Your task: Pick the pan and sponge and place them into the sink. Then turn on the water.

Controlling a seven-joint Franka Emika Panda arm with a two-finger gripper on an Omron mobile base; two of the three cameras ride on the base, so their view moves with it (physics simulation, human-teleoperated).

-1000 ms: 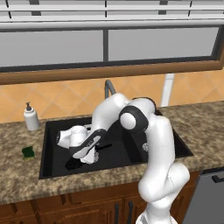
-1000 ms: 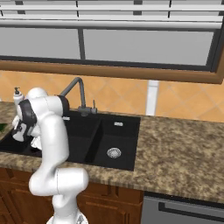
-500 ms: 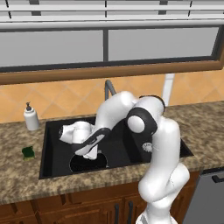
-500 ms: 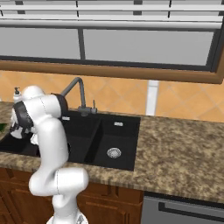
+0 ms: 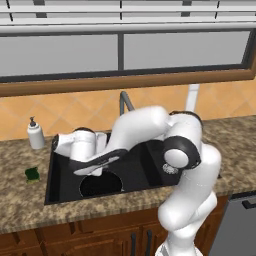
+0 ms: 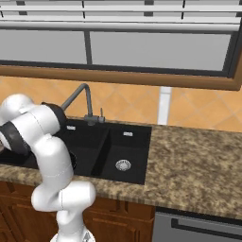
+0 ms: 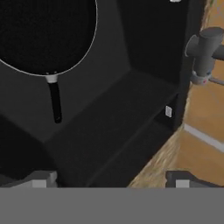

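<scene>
The black pan (image 5: 100,184) lies flat in the left basin of the black sink (image 5: 62,182). In the hand view the pan (image 7: 43,34) sits at the top left with its thin handle (image 7: 54,103) pointing toward me. My gripper (image 7: 111,181) is open above the basin, apart from the handle, with nothing between its fingers. From the left base view, the gripper (image 5: 56,145) hovers over the middle of the basin. On the counter left of the sink rests the green sponge (image 5: 32,173). The grey tap (image 5: 125,102) stands behind the sink; no water runs.
A white soap pump bottle (image 5: 35,135) stands on the counter behind the sponge. The right basin has a steel drain (image 6: 123,165). The tap (image 7: 204,49) is close to my hand's right side. Granite counter (image 6: 198,160) stretches to the right.
The jaws have opened and let go of the pan, which now rests in the left basin. My hand has risen and moved left, away from the pan.
</scene>
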